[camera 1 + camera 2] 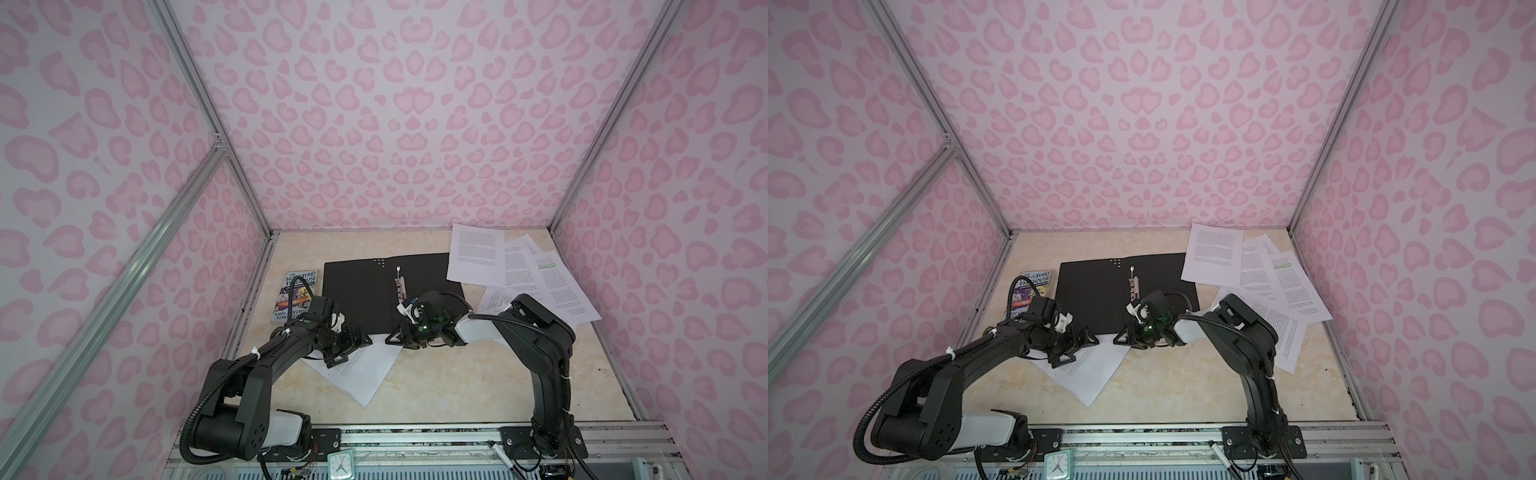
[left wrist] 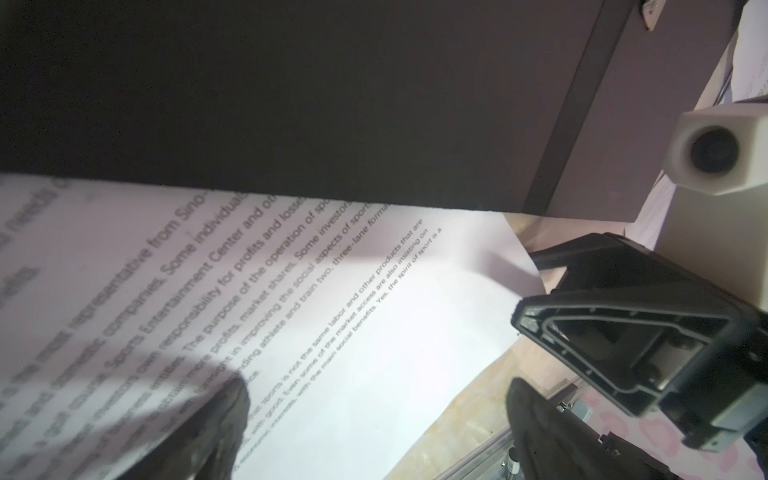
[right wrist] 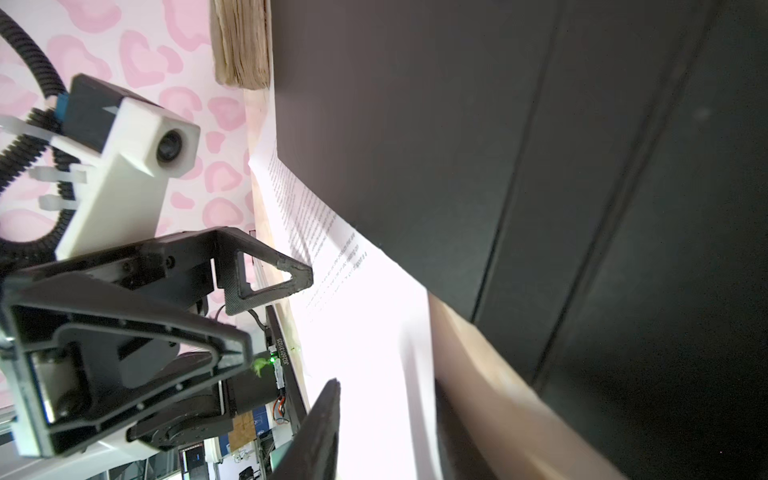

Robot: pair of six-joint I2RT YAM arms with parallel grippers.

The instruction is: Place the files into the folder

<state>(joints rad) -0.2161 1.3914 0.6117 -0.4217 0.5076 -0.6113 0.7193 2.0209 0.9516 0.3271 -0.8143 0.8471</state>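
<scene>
The black folder [image 1: 357, 286] [image 1: 1092, 286] lies open and flat in mid-table, its metal clip [image 1: 401, 286] bare. One printed file sheet [image 1: 365, 374] [image 2: 374, 311] lies in front, its far edge tucked under the folder's near edge. My left gripper [image 1: 349, 351] [image 2: 376, 395] hovers open over that sheet's left part, holding nothing. My right gripper [image 1: 392, 338] [image 3: 386, 399] is at the sheet's right corner by the folder edge; its jaws stand narrowly apart with the sheet's edge [image 3: 365, 332] between them. Several more files [image 1: 519, 270] are fanned out at the back right, one with a green line [image 1: 546, 264].
A colourful paperback book [image 1: 296, 295] lies just left of the folder, beside the left wall. Pink patterned walls close the table on three sides. A small clock [image 1: 340, 465] sits on the metal rail at the front.
</scene>
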